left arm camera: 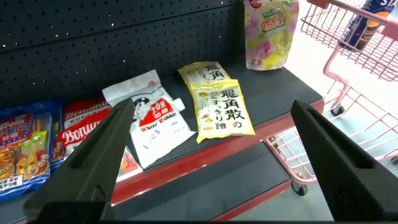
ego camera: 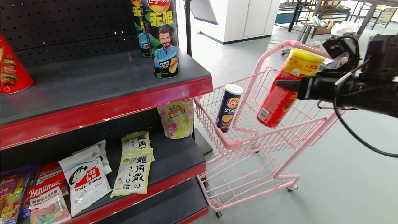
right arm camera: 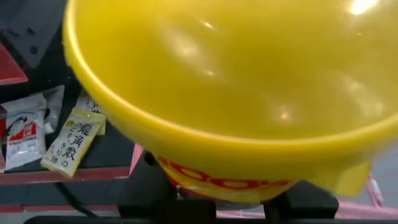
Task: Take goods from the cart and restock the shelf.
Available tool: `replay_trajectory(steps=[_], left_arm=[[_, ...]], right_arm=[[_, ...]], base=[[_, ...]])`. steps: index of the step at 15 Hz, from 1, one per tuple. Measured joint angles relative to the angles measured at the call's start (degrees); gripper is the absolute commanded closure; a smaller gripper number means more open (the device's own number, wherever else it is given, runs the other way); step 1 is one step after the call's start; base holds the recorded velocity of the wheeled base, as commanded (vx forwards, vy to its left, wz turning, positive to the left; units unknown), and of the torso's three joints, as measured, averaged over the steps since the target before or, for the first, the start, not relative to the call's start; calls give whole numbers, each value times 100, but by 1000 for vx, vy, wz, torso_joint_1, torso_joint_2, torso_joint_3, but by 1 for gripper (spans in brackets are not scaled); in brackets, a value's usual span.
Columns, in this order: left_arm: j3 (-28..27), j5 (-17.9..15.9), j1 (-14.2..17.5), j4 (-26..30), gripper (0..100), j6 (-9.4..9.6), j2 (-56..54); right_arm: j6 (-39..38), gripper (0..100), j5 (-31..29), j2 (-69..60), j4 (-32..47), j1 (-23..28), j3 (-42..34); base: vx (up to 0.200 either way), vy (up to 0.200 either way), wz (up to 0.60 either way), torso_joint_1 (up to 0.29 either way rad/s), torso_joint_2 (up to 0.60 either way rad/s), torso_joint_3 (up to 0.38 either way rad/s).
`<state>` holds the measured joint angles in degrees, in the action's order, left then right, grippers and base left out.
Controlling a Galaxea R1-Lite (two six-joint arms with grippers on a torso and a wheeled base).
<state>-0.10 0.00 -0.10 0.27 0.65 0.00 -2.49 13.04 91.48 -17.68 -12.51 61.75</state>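
Observation:
My right gripper (ego camera: 292,87) is shut on a red chip can with a yellow lid (ego camera: 278,98), held tilted above the pink cart (ego camera: 228,143). Up close in the right wrist view, the yellow lid (right arm camera: 236,81) sits in front of the right gripper (right arm camera: 227,196). A dark blue chip can (ego camera: 228,107) leans inside the cart's basket near its shelf-side corner. Green chip cans (ego camera: 163,40) stand at the right end of the upper shelf (ego camera: 93,77). My left gripper (left arm camera: 211,106) is open in front of the lower shelf (left arm camera: 205,168), with nothing between its fingers.
The lower shelf holds a white candy bag (ego camera: 87,180), yellow lozenge bags (ego camera: 132,172), a pink-green pouch (ego camera: 177,119) and red snack packs (ego camera: 46,199). A red cone pack (ego camera: 11,68) stands at the upper shelf's left. Open floor lies right of the cart.

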Motion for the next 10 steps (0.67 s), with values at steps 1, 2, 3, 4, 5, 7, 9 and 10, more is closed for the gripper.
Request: replay_trajectory(steps=[1,2,3,4,5,7,9,10], left_arm=[[0,0,-1,-2,0,0,2],[0,0,-1,-2,0,-2,5],[0,0,-9,0,0,0,7],[0,0,-9,0,0,1,7],[0,0,-9,-2,0,0,10],[0,0,-9,0,0,4,10],[0,-5,-9,-2,0,4,10],[0,-5,-9,-2,0,4,10]], right_arm=[[55,100,-134,-322,460,-30,-32],[85,100,-210,-678,695,-77,-213],[116,100,-262,-1050,842,-110,-517],[134,100,-271,-1378,931,-133,-808],[154,100,-150,-1759,991,-163,-1112],[213,100,371,-2425,1187,-334,-1582],[377,100,571,-2861,1412,-564,-1958],[425,100,527,-2951,1412,-596,-2049]], base=[[0,0,0,0,0,0],[0,0,0,0,0,0],[0,0,0,0,0,0],[0,0,0,0,0,0],[0,0,0,0,0,0],[0,0,0,0,0,0],[0,0,0,0,0,0],[0,0,0,0,0,0]])
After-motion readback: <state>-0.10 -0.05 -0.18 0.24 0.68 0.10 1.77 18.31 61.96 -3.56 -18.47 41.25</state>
